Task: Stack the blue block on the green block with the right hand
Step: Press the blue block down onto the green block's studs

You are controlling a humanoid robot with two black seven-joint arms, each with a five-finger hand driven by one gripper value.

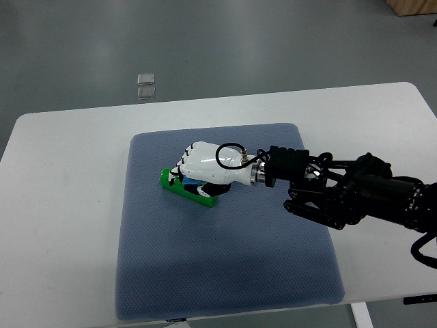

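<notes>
The right robot hand (205, 166) grips the blue block (192, 184), resting it on the green block (183, 188) on the mat (225, 273). Next, I think, it must gently let go.

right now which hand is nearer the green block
Right. The right hand sits directly over the green block, with the blue block under its fingers. The left hand is not in view.
</notes>
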